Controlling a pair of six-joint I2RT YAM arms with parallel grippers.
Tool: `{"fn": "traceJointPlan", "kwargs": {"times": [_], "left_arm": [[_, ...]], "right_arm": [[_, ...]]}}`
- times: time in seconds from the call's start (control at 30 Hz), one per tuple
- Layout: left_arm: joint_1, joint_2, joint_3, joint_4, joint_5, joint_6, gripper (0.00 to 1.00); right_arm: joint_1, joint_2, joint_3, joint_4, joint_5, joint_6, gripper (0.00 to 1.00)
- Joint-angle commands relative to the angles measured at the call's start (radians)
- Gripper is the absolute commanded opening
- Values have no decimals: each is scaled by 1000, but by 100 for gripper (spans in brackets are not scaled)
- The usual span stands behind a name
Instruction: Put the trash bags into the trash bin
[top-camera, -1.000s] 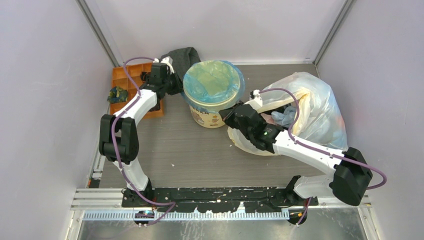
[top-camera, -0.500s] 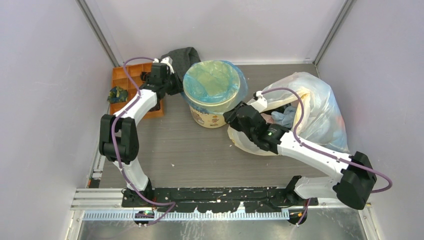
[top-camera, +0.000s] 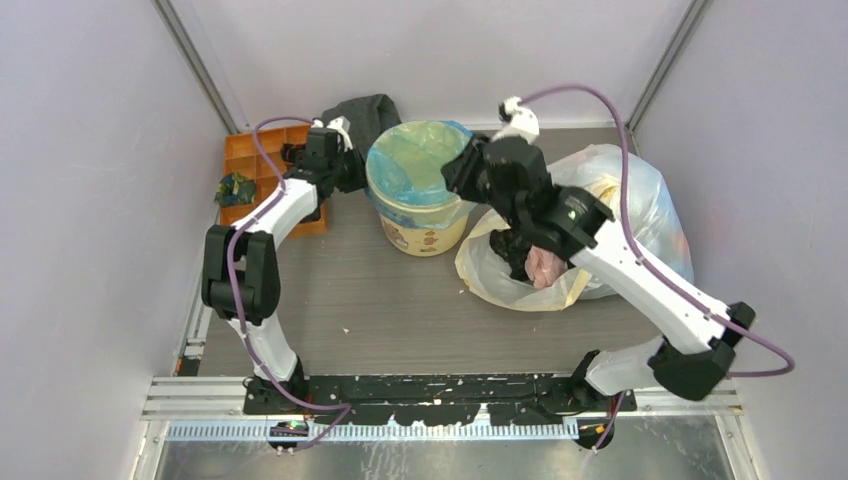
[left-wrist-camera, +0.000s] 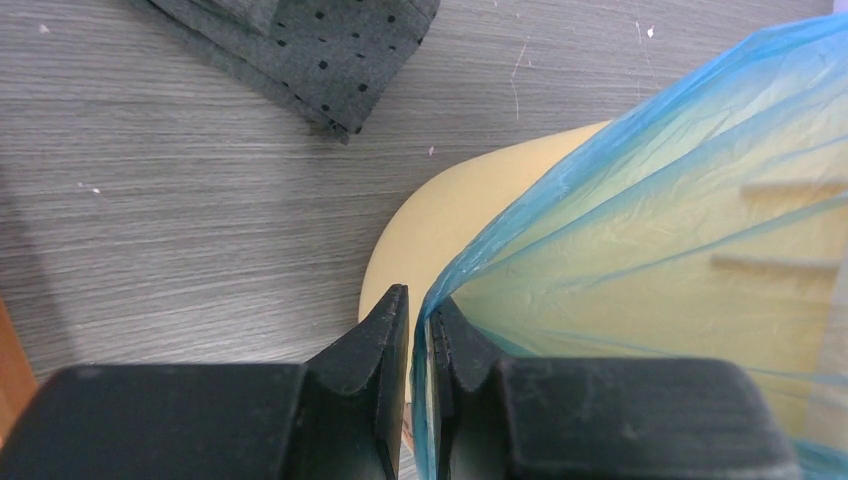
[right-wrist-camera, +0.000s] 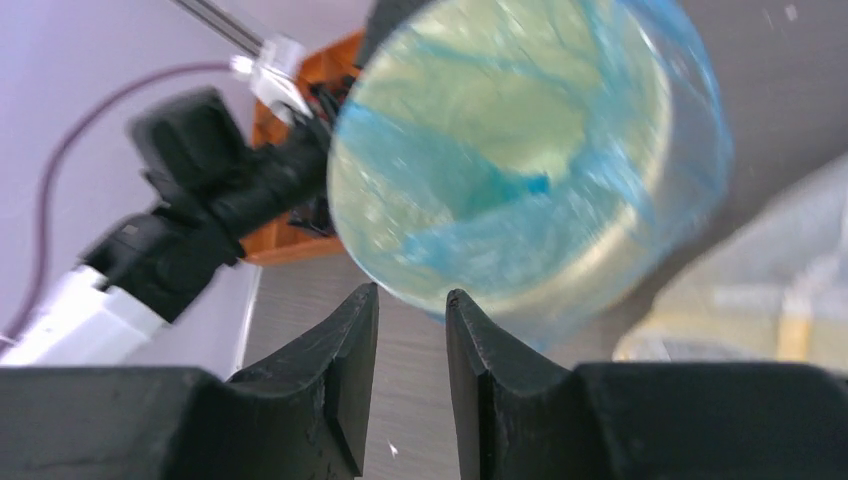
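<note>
1. The bucket (top-camera: 418, 228) stands upright on the grey table (top-camera: 380, 300), far of centre in the overhead view.
2. The blue bag (top-camera: 425, 165) sits inside the bucket as a liner. Its film covers the opening and spills over the outer wall from about 1 to 8 o'clock. The cream rim shows bare at about 11 o'clock.
3. The left gripper (top-camera: 352, 168) is at the bucket's 9 o'clock edge.
4. In the left wrist view the left gripper (left-wrist-camera: 420, 310) is clenched on the bag's edge, with a thin fold of blue film (left-wrist-camera: 650, 200) pinched between its nearly touching fingers. The bare cream rim (left-wrist-camera: 440, 215) curves just beyond the fingertips.
5. The right gripper (top-camera: 455, 172) is raised over the bucket's 3 o'clock side.
6. In the right wrist view, which is blurred, the right gripper (right-wrist-camera: 412, 300) has its fingers parted with nothing between them. The lined bucket mouth (right-wrist-camera: 520, 150) lies beyond the tips, and the left arm (right-wrist-camera: 190, 230) is at its 9 o'clock.
7. A large whitish sack (top-camera: 625, 225) lies on the table at the bucket's 4 o'clock, just beside it, mouth open toward the left.
8. An orange tray (top-camera: 250, 160) sits at the bucket's 9 o'clock, beyond the left arm.
9. A dark dotted cloth (top-camera: 365, 110) lies at the bucket's 11 o'clock, and also shows in the left wrist view (left-wrist-camera: 320, 50).
</note>
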Motion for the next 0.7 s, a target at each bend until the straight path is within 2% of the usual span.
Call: {"fn": "traceJointPlan", "kwargs": {"times": [0.0,0.27,0.43,0.53,0.67], "left_arm": [[-19,16,16,36,28,-1,15],[-24,17,24,40,39,-7,15],[-25,12,28,35,42,-3,15],[-24,11,30,34,44,-2,15],[-24,9,31,32,43,-1,15]], "right_arm": [[-29,179,270,-134,-61,-207,35],[-155,575,692,-193,-300,-278,30],[-163,855,1036,-369,-316,-295,26],[-164,911,1064,-415,-301,-287,21],[-162,858,902,-345,-290,-272,17]]}}
